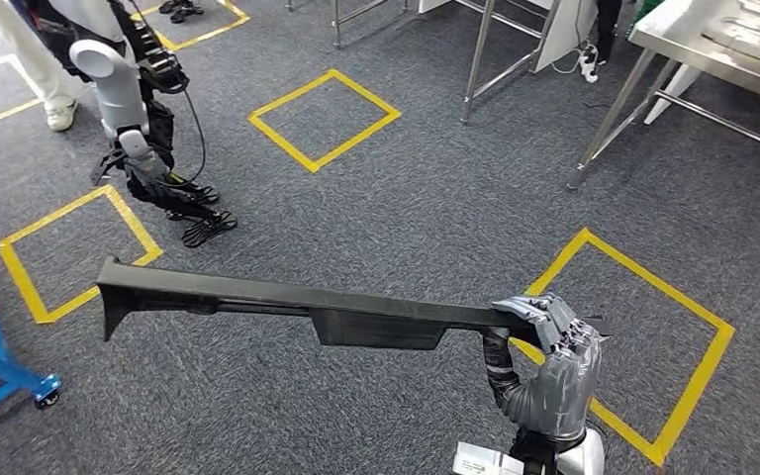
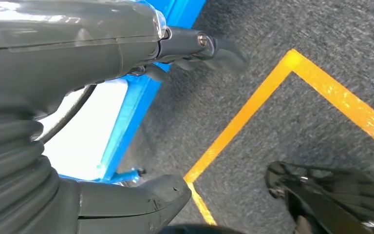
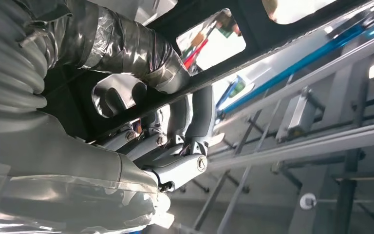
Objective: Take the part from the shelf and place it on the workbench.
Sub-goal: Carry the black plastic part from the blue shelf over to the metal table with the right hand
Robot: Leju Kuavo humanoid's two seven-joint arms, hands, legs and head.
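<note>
Now your right hand [image 1: 552, 348] grips the part [image 1: 287, 305] by one end, carrying it level over the floor, probably for clearance; the left hand [image 2: 102, 53] hangs empty, fingers apart; the workbench [image 1: 712, 40] stands ahead.

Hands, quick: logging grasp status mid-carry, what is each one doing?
Left hand: holds nothing, fingers apart, open.
Right hand: grips one end of the long black part.

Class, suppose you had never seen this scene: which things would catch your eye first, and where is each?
First, the long black part stretched level across the lower middle, gripped at one end by the right hand. Next, the yellow tape squares on the grey carpet, and a second robot standing upper left.
</note>
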